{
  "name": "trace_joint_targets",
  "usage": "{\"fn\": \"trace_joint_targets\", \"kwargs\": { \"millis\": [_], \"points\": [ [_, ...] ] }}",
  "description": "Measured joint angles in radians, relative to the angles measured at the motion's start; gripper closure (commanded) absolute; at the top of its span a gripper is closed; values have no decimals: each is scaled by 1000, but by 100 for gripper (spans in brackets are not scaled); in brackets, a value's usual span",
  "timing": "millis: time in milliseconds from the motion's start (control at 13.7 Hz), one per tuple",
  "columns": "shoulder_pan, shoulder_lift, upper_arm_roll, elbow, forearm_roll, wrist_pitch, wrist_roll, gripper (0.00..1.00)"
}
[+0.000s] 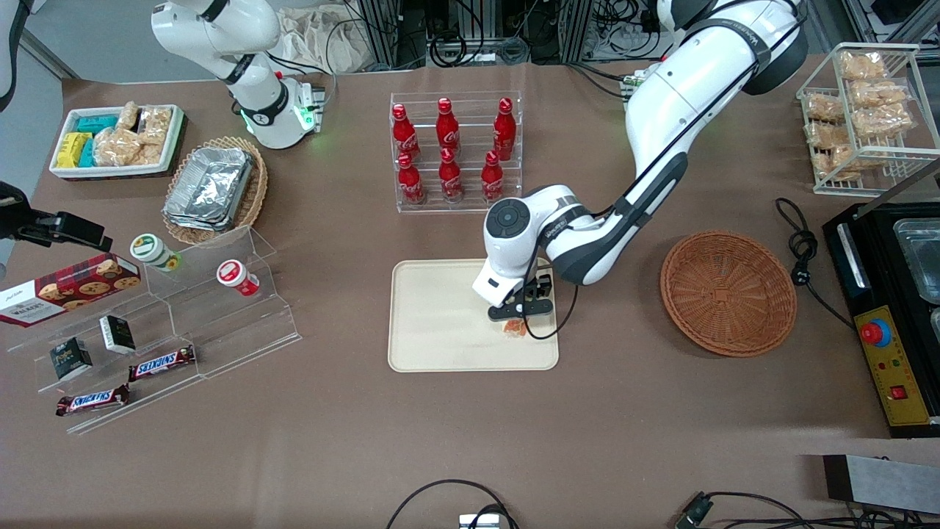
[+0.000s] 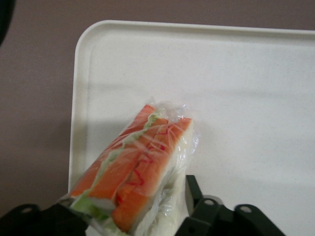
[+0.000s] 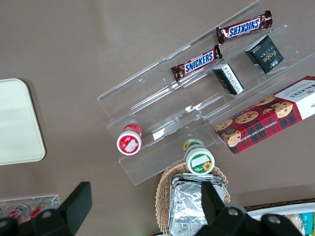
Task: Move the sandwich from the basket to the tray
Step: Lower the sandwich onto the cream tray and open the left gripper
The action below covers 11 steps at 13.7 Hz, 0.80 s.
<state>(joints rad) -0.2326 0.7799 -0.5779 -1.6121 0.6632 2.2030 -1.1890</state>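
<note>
Sandwich sits pinched in the gripper jaws, low over the tray, well apart from the basket.

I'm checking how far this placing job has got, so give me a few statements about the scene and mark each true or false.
1. The sandwich is between the fingers of the gripper. True.
2. The gripper is over the basket. False: it is over the tray, near the tray's edge toward the basket.
3. The basket holds another sandwich. False: nothing shows in it.
4. The sandwich's orange-red and green filling shows through clear wrap. True.
5. The tray carries red bottles. False: the red bottles stand in a clear rack, farther from the front camera.
</note>
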Motion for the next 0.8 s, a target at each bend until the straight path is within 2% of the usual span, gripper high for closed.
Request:
{"fn": "trace_joint_targets", "kwargs": {
  "millis": [511, 803],
  "points": [
    [3, -10, 2, 64, 0, -34, -3, 0],
    [29, -80, 0, 81, -24, -103, -3, 0]
  ]
}}
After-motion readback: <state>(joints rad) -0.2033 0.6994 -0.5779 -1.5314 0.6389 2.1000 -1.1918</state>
